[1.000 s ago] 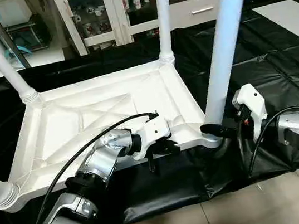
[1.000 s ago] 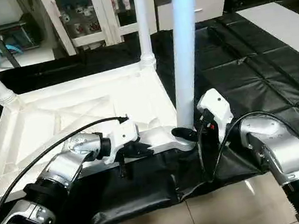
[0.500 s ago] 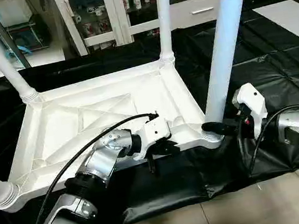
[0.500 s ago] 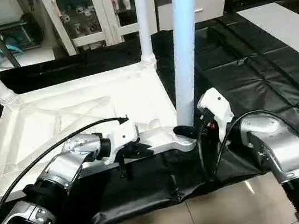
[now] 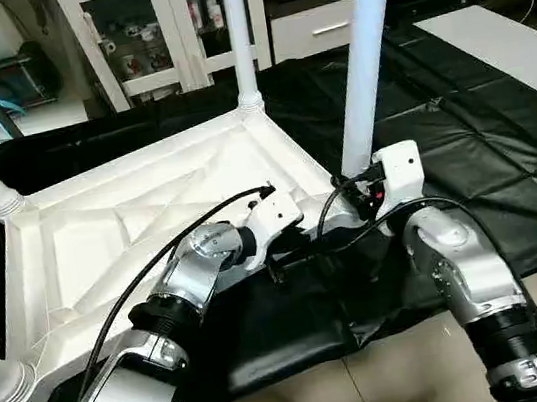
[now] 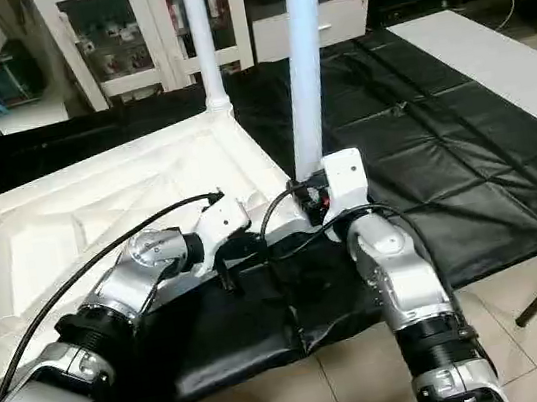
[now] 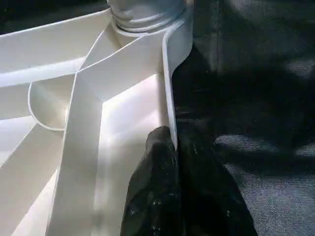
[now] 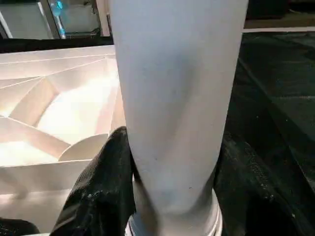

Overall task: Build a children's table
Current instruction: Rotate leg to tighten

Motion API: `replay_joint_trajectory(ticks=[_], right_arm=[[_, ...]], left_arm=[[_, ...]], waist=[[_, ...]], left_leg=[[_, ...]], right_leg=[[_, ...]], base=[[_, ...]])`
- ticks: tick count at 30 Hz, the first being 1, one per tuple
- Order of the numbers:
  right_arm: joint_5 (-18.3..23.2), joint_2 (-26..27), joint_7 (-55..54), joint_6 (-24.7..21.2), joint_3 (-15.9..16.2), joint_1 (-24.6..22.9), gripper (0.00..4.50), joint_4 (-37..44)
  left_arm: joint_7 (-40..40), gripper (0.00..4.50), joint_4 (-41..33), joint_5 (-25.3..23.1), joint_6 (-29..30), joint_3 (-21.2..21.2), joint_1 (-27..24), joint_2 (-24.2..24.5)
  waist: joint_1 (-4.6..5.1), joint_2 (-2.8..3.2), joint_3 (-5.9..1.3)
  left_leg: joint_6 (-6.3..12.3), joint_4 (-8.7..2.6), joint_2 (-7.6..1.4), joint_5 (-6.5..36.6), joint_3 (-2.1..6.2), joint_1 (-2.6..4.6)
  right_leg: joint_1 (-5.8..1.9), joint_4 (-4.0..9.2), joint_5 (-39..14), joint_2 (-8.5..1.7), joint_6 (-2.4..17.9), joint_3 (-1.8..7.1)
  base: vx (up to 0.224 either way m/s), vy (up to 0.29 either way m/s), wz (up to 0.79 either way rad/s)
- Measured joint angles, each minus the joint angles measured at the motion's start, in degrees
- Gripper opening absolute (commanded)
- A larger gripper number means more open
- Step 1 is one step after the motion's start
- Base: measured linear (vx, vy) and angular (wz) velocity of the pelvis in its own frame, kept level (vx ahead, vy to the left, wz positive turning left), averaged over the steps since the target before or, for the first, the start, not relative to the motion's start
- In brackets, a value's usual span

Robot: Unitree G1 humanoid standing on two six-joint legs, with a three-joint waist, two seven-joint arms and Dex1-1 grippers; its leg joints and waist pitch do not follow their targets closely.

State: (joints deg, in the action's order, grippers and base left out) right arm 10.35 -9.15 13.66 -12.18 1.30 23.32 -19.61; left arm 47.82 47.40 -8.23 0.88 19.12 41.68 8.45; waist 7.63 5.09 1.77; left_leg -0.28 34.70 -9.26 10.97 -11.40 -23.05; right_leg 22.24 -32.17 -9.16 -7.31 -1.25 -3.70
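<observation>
Legs stood in all four corners of the upturned tabletop, which lay ribs-up on the black cover. The whole head view had shifted over the last second, so most of the apparent sliding was the camera. What really changed was at the tabletop's 4 o'clock corner. A second earlier the fourth leg leaned slightly with its foot at the mouth of the socket. Now it rose straighter from that corner, its base hidden behind the claw. The right forearm had also swung in from 3 o'clock to reach up from about 6 o'clock. By my judgement, the last leg was close to home. Only a firm push or twist remained, though how deep it sat could not be seen.

The right claw was closed round the base of that leg. Its wrist view showed one black finger pressed on each side of the tube, spread only as wide as the tube itself.

The left claw sat at the tabletop's near edge, roughly 5 o'clock. It was almost fully closed, pinching the thin upright rim between its fingers, one inside the tray and one outside. It seemed to be steadying the tabletop.
</observation>
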Motion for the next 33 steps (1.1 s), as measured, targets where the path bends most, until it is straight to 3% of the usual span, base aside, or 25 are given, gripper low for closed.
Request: replay_joint_trajectory(ticks=[1,7,10,17,19,24,25,28,31,33], right_arm=[[0.0,0.0,0.0,0.3,0.0,0.0,2.44,-0.1],[1.2,-0.1,0.2,0.5,-1.0,-1.3,3.00,0.7],[0.3,-1.3,0.1,0.4,-1.0,-3.7,3.05,4.2],[0.8,-3.7,0.5,-1.1,-2.0,-13.8,3.05,20.3],[2.5,-5.9,2.4,-2.2,-2.4,-19.6,3.05,28.3],[6.8,-10.1,7.1,-6.2,-2.4,-31.0,3.05,41.8],[7.2,-10.2,7.6,-6.8,-2.2,-31.5,3.08,42.2],[7.0,-10.3,8.1,-8.2,-1.3,-31.7,3.09,43.1],[4.8,-10.5,7.6,-9.2,-0.1,-31.0,3.09,41.5],[4.3,-10.0,6.5,-10.5,0.9,-29.0,3.09,41.2]], left_arm=[[0.0,0.00,0.2,0.0,-0.2,0.0,0.1,0.0],[1.0,0.00,0.5,-0.1,-1.3,0.0,0.1,0.0],[2.0,0.00,0.3,-0.1,-1.7,0.1,0.2,-0.3],[2.1,0.00,0.7,-0.6,-4.0,0.9,0.3,-1.0],[-0.6,0.00,2.0,-1.7,-5.9,1.0,0.5,-2.1],[-5.5,0.00,4.2,-1.5,-6.9,-1.5,0.4,-2.4],[-5.5,0.29,4.2,-1.5,-6.9,-1.9,0.4,-2.2],[-4.5,0.59,2.6,1.2,-6.7,-4.1,-1.0,-1.8],[-3.1,0.84,-2.7,4.8,-8.7,-5.4,-2.2,-2.5],[-1.8,0.99,-6.9,6.4,-8.3,-5.9,-3.3,-1.6]], waist=[[0.01,0.01,0.01],[-0.32,0.37,0.01],[-1.00,0.51,-0.05],[-3.11,0.93,-0.10],[-3.80,0.63,0.06],[-3.57,0.70,0.20],[-3.25,0.68,0.21],[-3.01,0.85,0.13],[-3.65,0.24,0.32],[-3.81,0.20,0.30]], left_leg=[[0.00,0.00,0.00,0.0,0.00,-0.01],[0.00,-0.12,0.02,0.0,-0.04,-0.05],[0.00,-0.24,0.00,0.0,-0.04,-0.05],[0.03,-0.26,-0.04,0.0,-0.09,0.01],[0.02,-0.28,-0.04,0.0,-0.12,0.04],[0.00,-0.41,-0.01,0.0,-0.12,0.07],[0.00,-0.41,-0.01,0.0,-0.09,0.04],[0.00,-0.40,0.04,0.0,-0.02,-0.14],[-0.01,-0.40,0.00,0.0,-0.01,-0.29],[0.00,-0.38,0.02,0.0,-0.09,-0.28]], right_leg=[[0.00,0.00,0.1,0.00,0.1,0.00],[-0.02,0.01,0.1,-0.04,0.2,0.01],[-0.08,0.01,0.1,-0.04,0.1,-0.01],[-0.09,0.00,-0.1,-0.03,-0.2,0.04],[-0.17,0.01,-0.2,-0.05,-0.3,0.06],[-0.01,0.00,-0.5,0.00,-0.8,0.18],[0.09,0.00,-0.5,0.00,-0.8,0.17],[0.50,0.00,-0.5,-0.02,-0.7,0.17],[0.54,0.00,-0.3,-0.01,-0.5,0.11],[0.54,-0.01,-0.1,-0.02,-0.2,0.20]], base=[[0.000,0.000,0.00],[0.000,0.000,0.00],[0.000,0.000,0.00],[0.000,0.000,0.00],[0.000,0.000,0.00],[0.000,0.000,0.00],[0.000,0.000,0.00],[0.000,0.000,0.00],[0.000,0.000,0.00],[0.000,0.000,0.00]])
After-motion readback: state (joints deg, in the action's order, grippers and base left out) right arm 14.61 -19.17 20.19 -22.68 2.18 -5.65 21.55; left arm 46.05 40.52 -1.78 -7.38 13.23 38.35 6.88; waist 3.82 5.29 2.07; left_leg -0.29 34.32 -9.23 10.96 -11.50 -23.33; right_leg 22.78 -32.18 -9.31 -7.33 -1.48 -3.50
